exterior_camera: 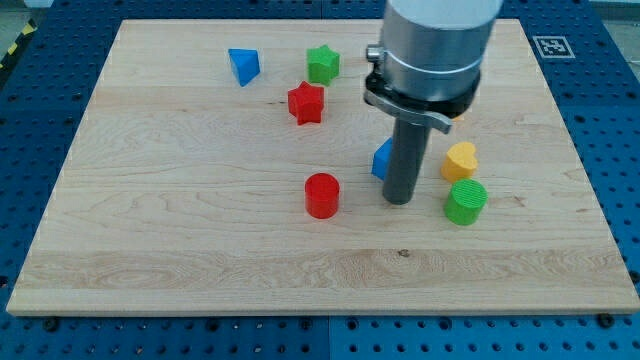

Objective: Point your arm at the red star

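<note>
Camera view, seen from above the board's bottom edge: the small red star-shaped plastic block (306, 103) sits upper-left of centre on the pale wooden table top (200, 250), lying flat with its blunt points outward. It looks light, rigid and smooth-sided, likely to skate easily on the wood and to spin if nudged on one point; since the task calls only for pointing, no hold is needed, and any contact would best meet a flat between two points. Its colour is a saturated red, its top face slightly lighter than its walls. At about one o'clock from it, close by but apart, stands a green star-shaped block (322, 64); at ten o'clock, further off, a blue triangular block (243, 66). At six o'clock, well apart, rests a red cylinder block (322, 195). My tip (398, 200) is at roughly four o'clock from the star, well apart from it, just beside a blue block (381, 160) whose shape is half hidden by the rod. There is no hand to open or close; the arm ends in the plain rod, holding nothing. Beyond the tip, at three o'clock, lie a yellow block (460, 160) and a green ridged cylinder block (465, 202).
</note>
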Motion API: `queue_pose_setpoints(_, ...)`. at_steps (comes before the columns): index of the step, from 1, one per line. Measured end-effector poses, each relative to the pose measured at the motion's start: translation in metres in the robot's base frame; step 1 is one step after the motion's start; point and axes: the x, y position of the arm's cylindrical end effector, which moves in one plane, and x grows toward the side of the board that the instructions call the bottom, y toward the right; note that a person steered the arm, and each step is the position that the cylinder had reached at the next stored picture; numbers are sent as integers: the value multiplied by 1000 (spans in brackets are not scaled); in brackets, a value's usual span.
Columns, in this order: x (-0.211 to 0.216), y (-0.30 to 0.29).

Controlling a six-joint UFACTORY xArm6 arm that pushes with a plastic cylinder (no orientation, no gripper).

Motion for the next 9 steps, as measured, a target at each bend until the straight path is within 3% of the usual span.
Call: queue_pose_setpoints(9,-48,-25)
